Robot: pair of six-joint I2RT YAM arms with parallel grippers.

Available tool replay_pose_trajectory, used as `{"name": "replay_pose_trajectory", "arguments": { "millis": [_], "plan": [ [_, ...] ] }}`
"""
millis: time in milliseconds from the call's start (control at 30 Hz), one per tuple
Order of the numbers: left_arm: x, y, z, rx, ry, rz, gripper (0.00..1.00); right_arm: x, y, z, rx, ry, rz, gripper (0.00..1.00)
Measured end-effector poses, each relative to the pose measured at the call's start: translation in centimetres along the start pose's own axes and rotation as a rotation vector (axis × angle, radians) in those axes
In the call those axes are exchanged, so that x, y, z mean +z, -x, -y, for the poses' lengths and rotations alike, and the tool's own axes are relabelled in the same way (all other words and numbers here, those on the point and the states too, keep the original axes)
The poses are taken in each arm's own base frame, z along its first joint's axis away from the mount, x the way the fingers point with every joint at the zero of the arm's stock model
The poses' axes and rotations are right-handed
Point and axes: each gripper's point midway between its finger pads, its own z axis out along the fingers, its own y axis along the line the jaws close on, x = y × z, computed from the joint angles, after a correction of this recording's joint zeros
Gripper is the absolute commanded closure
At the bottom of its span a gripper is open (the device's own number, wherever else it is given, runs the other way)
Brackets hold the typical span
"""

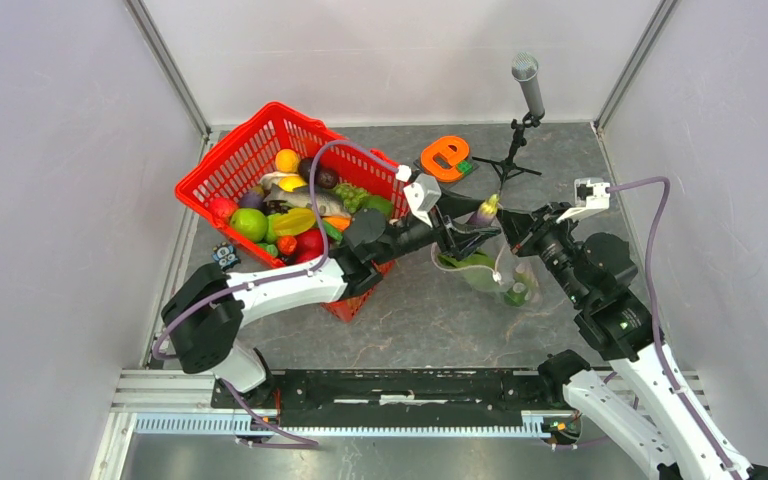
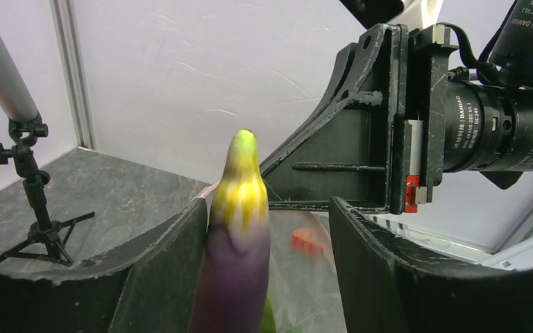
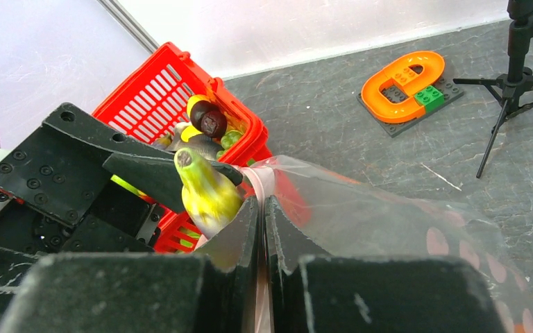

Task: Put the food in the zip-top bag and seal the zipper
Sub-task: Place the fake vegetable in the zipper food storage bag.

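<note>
My left gripper (image 1: pixel 465 238) is open over the mouth of the clear zip-top bag (image 1: pixel 490 272). A purple toy eggplant (image 2: pixel 239 229) with a yellow-green tip stands between its fingers, leaning on the left finger (image 2: pixel 159 277) with a gap to the right one. The eggplant also shows in the right wrist view (image 3: pixel 205 191). My right gripper (image 3: pixel 261 215) is shut on the bag's pinkish zipper strip (image 3: pixel 258 182) and holds that edge up. Green food (image 1: pixel 516 293) lies inside the bag (image 3: pixel 388 222).
A red mesh basket (image 1: pixel 250 135) full of toy produce stands at the back left, under my left arm. An orange block shape (image 1: pixel 445 157) and a microphone on a small tripod (image 1: pixel 528 85) stand behind the bag. A small black toy (image 1: pixel 225 255) lies left of the basket.
</note>
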Motion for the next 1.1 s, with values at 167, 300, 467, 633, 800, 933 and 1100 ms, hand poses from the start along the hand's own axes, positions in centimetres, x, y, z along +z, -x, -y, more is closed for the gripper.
{"name": "replay_pose_trajectory", "arguments": {
  "millis": [167,300,467,633,800,933,1100],
  "plan": [
    [-0.2,0.3,0.4,0.008,-0.007,-0.058,0.37,-0.1,0.2,0.1,0.006,-0.009,0.008,0.90],
    [0.0,1.4,0.8,0.032,-0.012,-0.117,0.31,-0.1,0.3,0.2,0.006,-0.014,0.013,0.89],
    [0.4,2.9,1.3,0.084,-0.030,-0.196,0.29,-0.1,0.3,0.2,0.007,-0.014,0.013,0.89],
    [0.7,3.5,1.7,0.142,-0.067,-0.308,0.27,-0.2,0.3,0.2,0.007,-0.013,0.014,0.89],
    [-0.3,2.1,1.6,0.171,-0.087,-0.449,0.25,-0.3,0.3,0.2,0.007,-0.013,0.015,0.89],
    [-0.4,0.7,1.1,0.174,-0.090,-0.545,0.24,-0.3,0.3,0.2,0.007,-0.012,0.015,0.89],
    [-0.5,-1.5,0.7,0.166,-0.094,-0.637,0.28,-0.3,0.3,0.2,0.010,-0.011,0.014,0.89]
  ]
}}
